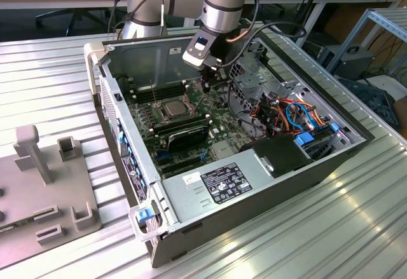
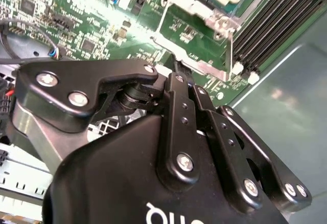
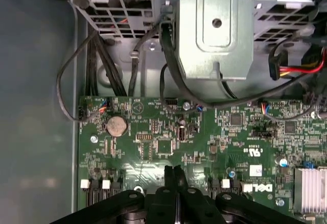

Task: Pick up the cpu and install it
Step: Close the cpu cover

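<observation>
Ribbed metal table carries open computer case, grey fixture plate beside.

Light falls from overhead, and my exterior view is bright and even. The ribbed silver aluminium table throws back pale glare on the near right, while the inside of the open grey metal computer case sits in softer shade. In the second wrist view the green circuit board burns out to white streaks among its chips. In the first wrist view the case's flat grey-green side wall looks dim and murky to me.
</observation>
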Motion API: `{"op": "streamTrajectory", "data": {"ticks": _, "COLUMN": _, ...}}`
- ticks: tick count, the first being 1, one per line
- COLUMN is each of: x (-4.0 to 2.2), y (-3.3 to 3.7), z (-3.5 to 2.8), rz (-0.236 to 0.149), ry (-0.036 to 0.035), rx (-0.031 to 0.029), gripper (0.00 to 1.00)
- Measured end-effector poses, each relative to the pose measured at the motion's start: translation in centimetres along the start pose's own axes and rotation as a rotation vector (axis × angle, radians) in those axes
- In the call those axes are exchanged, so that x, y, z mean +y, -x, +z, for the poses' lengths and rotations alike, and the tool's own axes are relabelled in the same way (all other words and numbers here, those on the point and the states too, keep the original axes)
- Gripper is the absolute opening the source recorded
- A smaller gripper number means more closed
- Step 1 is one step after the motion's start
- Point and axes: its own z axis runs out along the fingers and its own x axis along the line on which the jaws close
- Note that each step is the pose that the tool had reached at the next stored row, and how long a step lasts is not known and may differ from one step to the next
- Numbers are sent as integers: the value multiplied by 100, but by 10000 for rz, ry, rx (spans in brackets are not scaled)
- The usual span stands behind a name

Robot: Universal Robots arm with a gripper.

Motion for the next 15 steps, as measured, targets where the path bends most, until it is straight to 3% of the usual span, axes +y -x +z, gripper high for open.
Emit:
{"op": "streamTrajectory", "data": {"ticks": 3, "x": -58, "y": -1, "z": -3, "rz": 0, "ry": 17, "rx": -1, "gripper": 11}}
{"op": "streamTrajectory", "data": {"ticks": 10, "x": -82, "y": -1, "z": -4, "rz": 0, "ry": 21, "rx": 0, "gripper": 11}}
{"op": "streamTrajectory", "data": {"ticks": 15, "x": -164, "y": -2, "z": -7, "rz": 0, "ry": 46, "rx": 1, "gripper": 11}}
